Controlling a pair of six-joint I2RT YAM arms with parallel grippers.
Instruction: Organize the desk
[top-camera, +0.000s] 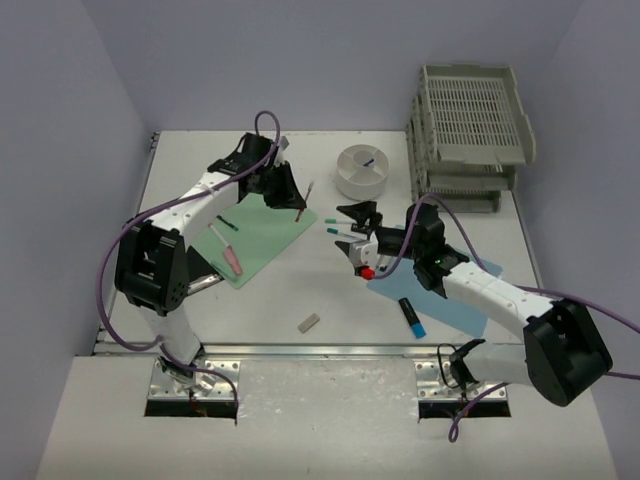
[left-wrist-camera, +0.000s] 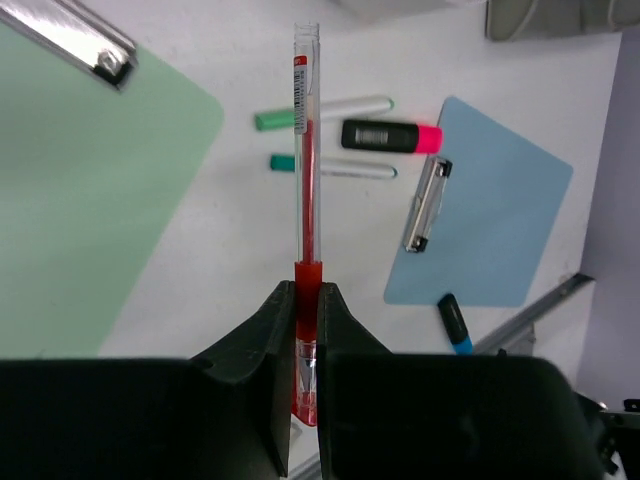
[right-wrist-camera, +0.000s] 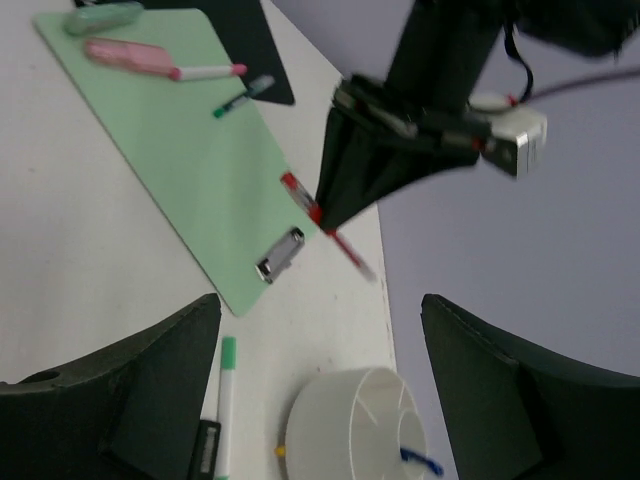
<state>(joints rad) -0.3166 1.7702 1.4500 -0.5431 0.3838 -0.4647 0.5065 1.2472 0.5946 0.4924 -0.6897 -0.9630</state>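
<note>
Bench (top-camera: 330, 300): white top under both arms, walled in lilac, strewn with pens, green clipboard (top-camera: 255, 235), blue clipboard (top-camera: 455, 300).

Step in hand, by my read: red pen (left-wrist-camera: 306, 150) picked up by left gripper (left-wrist-camera: 305, 300), likely bound for round white holder (top-camera: 362, 170) near back edge.

Next move calls for carry to mid-bench, pen handed to right gripper, then release by left.

Left jaws pinched tight on pen's red grip section.

Right gripper (right-wrist-camera: 320, 300): jaws wide, empty, hovering near green markers (top-camera: 340, 232).
</note>
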